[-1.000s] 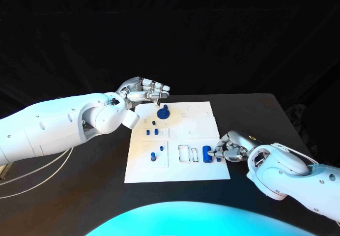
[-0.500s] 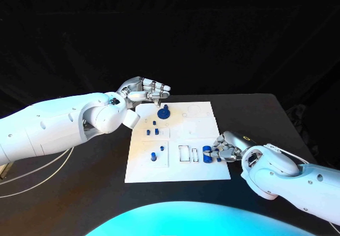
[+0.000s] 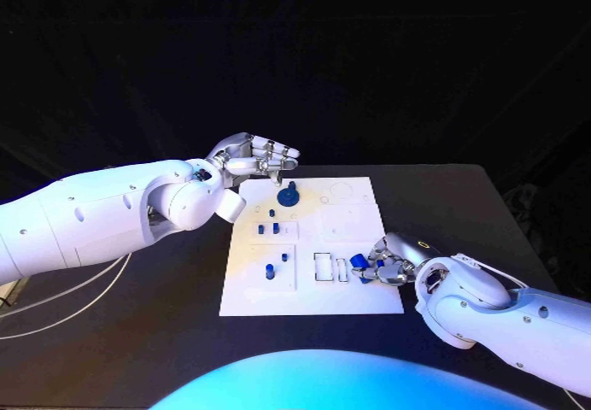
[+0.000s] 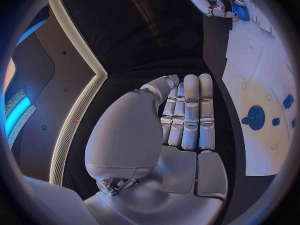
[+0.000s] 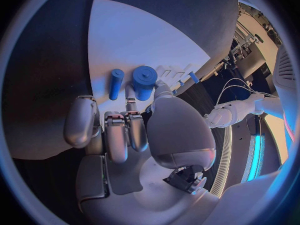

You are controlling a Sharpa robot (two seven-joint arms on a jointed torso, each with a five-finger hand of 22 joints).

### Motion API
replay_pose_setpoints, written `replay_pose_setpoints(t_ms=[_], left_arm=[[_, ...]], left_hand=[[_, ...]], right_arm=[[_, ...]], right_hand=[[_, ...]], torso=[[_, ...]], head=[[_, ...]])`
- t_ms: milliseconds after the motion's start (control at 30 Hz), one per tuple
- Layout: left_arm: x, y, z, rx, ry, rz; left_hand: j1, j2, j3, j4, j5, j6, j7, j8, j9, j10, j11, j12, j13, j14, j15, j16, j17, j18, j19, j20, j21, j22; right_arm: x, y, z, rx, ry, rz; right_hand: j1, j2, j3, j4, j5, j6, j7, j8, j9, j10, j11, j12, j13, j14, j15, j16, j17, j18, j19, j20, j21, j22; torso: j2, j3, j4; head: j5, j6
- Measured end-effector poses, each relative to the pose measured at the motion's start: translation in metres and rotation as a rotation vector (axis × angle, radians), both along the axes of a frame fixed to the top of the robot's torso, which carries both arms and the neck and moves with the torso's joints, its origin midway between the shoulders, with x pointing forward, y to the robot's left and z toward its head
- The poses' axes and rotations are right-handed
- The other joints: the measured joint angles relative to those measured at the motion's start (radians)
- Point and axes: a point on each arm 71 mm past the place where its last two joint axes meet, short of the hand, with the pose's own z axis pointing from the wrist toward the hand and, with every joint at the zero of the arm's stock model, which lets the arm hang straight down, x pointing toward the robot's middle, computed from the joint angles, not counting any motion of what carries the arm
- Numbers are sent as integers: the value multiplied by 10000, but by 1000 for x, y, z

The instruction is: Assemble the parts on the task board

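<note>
The white task board [image 3: 332, 295] lies in the middle of the black table. On its far part stands a blue disc with a peg [image 3: 287, 196] [image 4: 256, 118], and several small blue parts [image 3: 270, 228] sit in its left half. My left hand [image 3: 259, 160] [image 4: 185, 116] hovers over the board's far part, fingers curled in and holding nothing. At the board's near right edge my right hand [image 3: 389, 261] [image 5: 119, 130] pinches a thick blue cylinder [image 3: 359, 260] [image 5: 144, 80] between thumb and a finger. A thin blue rod [image 5: 115, 83] lies beside the cylinder.
Two empty rectangular slots [image 3: 323, 266] sit just left of the cylinder. Black table [image 3: 456, 205] surrounds the board on all sides. Pale cables [image 3: 49, 320] hang off the table's left side under my left arm.
My right hand has shifted slightly left and kept hold of the blue cylinder, which now sits tilted between its fingers. My left hand has stayed in place.
</note>
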Motion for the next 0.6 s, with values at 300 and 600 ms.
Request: replay_pose_setpoints(t_ms=[300, 600], left_arm=[[0, 1, 0, -2, 19, 1], [-1, 2, 0, 6, 33, 16]], left_hand=[[0, 0, 0, 0, 0, 0, 0, 0, 1, 0, 0, 0, -1, 0, 0, 0, 1, 0, 0, 0, 0, 0], [0, 0, 0, 0, 0, 0, 0, 0, 1, 0, 0, 0, -2, 0, 0, 0, 1, 0, 0, 0, -40, -10]], right_arm=[[1, 3, 0, -35, -98, 98], [-8, -1, 2, 125, -141, 22]], right_hand=[[280, 17, -45, -39, 145, -18, 19, 12, 77, 0, 0, 0, -1, 0, 0, 0, 0, 0, 0, 0, 0, 65], [719, 255, 19, -155, 926, 50, -52, 169, 253, 56, -56, -1, -2, -5, -66, 0, -1, 0, 72, -72, 150, 222]], torso=[[-5, -4, -1], [-10, -1, -14]], head=[[26, 0], [64, 0]])
